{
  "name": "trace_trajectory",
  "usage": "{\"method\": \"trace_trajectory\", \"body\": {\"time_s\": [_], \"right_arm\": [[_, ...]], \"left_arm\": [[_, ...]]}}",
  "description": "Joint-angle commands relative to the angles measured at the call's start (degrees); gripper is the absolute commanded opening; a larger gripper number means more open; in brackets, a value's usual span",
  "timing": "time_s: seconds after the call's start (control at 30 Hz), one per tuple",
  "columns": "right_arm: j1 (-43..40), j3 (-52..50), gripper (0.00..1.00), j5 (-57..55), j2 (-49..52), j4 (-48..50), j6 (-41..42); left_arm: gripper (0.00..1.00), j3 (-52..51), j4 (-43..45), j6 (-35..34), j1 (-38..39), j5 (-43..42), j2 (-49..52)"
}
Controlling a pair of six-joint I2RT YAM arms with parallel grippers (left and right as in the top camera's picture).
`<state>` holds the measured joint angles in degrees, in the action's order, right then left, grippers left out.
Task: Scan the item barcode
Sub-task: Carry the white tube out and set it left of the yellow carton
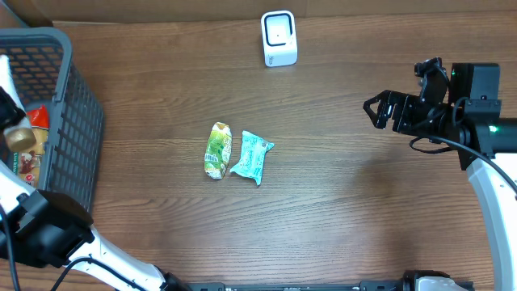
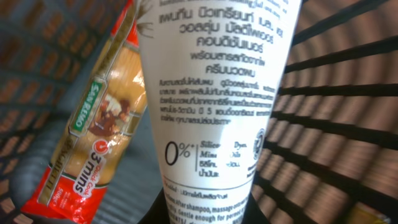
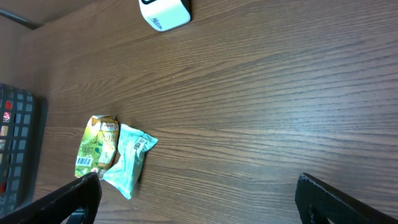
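BASKET PICK: Inside the grey plastic mesh basket (image 1: 79,121) at the table's left edge, the left gripper (image 1: 11,115) is pressed together. Its fingers are hidden, but its wrist view suggests it is pinching a white plastic tube printed with Thai text (image 2: 214,93), the item to be scanned. A red-and-orange pasta packet (image 2: 93,130) lies just beside the tube. The right gripper (image 1: 374,113) hangs spread wide over bare wood at the right, holding nothing. The small white box scanner (image 1: 279,38) stands at the far edge, well apart from the basket.

To lift well, the tube should rise straight up, clear of the basket wall and the pasta. It then needs turning until its barcode, not visible on this printed face, meets the scanner's window. A soft tube may droop or swing, so a slow carry seems wise. A green-and-yellow snack packet (image 1: 217,150) and a teal packet (image 1: 252,157) lie touching mid-table.
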<state>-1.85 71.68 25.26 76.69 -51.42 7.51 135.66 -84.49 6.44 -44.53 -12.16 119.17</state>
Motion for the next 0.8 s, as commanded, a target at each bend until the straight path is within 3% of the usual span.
{"method": "trace_trajectory", "body": {"time_s": [0.0,0.2,0.4,0.6,0.77], "right_arm": [[-0.09,1.14,1.0,0.26,-0.04,0.63,0.13],[-0.09,1.14,1.0,0.26,-0.04,1.53,0.15],[-0.09,1.14,1.0,0.26,-0.04,2.49,0.13],[-0.09,1.14,1.0,0.26,-0.04,3.26,0.13],[-0.09,1.14,1.0,0.26,-0.04,3.23,0.15]], "left_arm": [[0.04,10.56,-2.4,0.04,0.72,-7.21,-2.19],[0.04,21.4,-8.17,2.71,0.87,-18.27,-4.37],[0.04,22.08,-12.33,6.38,4.26,-24.79,-6.49],[0.04,13.6,-12.33,6.23,14.88,-23.82,-6.47],[0.04,-1.57,-12.33,6.21,26.27,-13.79,-6.47]]}}
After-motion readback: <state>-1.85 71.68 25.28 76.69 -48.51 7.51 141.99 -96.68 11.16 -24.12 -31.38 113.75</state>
